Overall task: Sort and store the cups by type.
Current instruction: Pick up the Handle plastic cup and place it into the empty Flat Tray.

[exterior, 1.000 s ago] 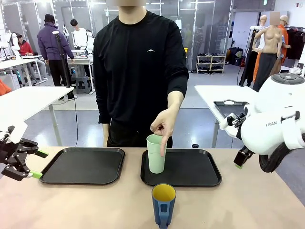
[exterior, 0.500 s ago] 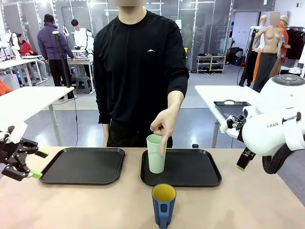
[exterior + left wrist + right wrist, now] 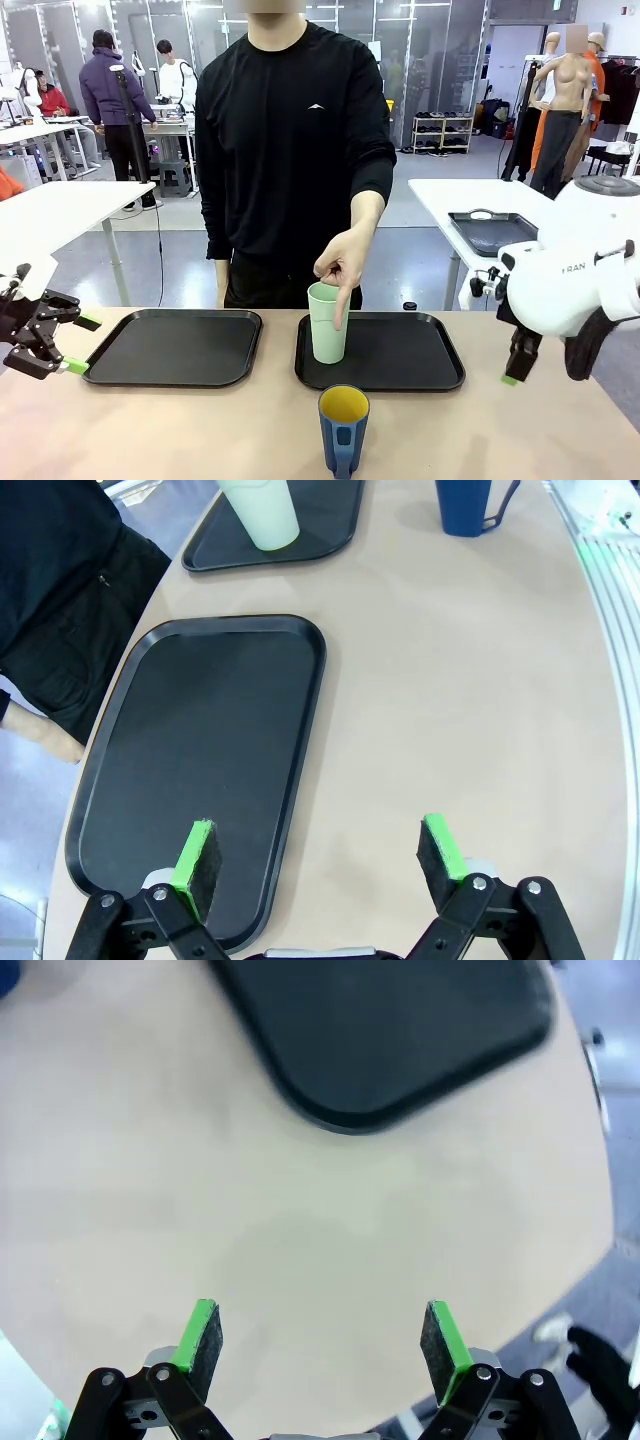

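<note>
One table, front view: a smooth, pale beige table in a bright room with white tables, glass partitions and a grey floor (other people stand farther off).
Trays, front view: two on the table, flat black plastic with rounded corners and a low raised rim, lying side by side: the left tray and the right tray. A third tray lies on a white table behind.
Cups, front view: two. The tumbler is tall, mint-green, smooth and handleless, and stands upright on the left part of the right tray. The mug is dark blue with a yellow inside; it stands on the bare table just in front of that tray, handle toward the camera.
Hand, front view: one hand of the person in a black top, index finger pointing down at the tumbler's rim.
Grippers, front view: two. The left gripper is at the table's left edge beside the left tray, jaws spread. The right gripper hangs over the table's right side, seen edge-on.
Left wrist view: two green pads spread wide, one over the left tray's rim and the other above bare table. The tumbler and mug show at the top edge.
Right wrist view: jaws spread wide above bare table, with two rounded corners of a black tray beyond.
</note>
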`<state>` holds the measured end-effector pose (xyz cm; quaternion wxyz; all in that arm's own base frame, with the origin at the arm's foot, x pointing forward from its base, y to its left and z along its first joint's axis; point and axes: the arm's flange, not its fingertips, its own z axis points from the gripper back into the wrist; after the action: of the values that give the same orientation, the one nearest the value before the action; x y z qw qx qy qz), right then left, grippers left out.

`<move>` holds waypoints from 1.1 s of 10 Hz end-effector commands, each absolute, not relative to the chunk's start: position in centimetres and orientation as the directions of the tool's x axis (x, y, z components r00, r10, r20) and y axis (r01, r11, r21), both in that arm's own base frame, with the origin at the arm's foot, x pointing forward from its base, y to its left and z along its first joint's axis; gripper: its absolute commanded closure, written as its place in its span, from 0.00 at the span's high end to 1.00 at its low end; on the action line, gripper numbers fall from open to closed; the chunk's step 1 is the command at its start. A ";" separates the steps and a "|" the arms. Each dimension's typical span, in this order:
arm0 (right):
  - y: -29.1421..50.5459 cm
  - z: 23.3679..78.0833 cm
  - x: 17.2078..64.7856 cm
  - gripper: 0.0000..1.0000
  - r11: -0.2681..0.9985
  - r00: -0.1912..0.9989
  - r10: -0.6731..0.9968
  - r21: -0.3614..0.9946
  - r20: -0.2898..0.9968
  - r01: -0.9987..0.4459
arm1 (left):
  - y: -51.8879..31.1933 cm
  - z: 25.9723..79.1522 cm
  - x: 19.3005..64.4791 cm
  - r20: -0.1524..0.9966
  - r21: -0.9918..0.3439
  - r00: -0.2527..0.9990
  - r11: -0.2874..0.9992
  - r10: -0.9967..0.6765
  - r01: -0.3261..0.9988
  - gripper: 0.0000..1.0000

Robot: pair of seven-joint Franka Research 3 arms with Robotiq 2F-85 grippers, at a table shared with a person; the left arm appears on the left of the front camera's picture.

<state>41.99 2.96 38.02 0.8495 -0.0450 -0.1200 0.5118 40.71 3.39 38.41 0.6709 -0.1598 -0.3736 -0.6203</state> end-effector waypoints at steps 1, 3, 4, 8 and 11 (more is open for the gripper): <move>0.8 37.1 41.1 1.00 0.335 0.306 0.927 -0.112 0.218 -0.936 | 3.6 38.6 41.1 0.702 0.252 -0.062 0.165 -0.709 0.954 1.00; 0.3 35.5 41.2 1.00 0.244 0.200 0.931 -0.112 0.305 -0.963 | 3.6 38.6 41.1 0.702 0.252 -0.062 0.165 -0.709 0.954 1.00; -0.2 34.7 40.8 1.00 0.210 0.166 0.931 -0.103 0.327 -0.972 | 3.6 38.6 41.1 0.702 0.252 -0.062 0.165 -0.709 0.954 1.00; -1.5 32.1 40.9 1.00 0.126 0.068 0.843 -0.073 0.533 -0.989 | 3.6 38.6 41.1 0.702 0.252 -0.062 0.165 -0.709 0.954 1.00; -2.0 30.4 40.7 1.00 0.104 0.022 0.710 -0.073 0.704 -0.992 | 3.6 38.6 41.1 0.702 0.252 -0.062 0.165 -0.709 0.954 1.00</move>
<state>39.89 -1.05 32.31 0.6982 0.2012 -0.2867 0.6244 40.72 3.39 38.42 0.6708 -0.1598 -0.3737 -0.6203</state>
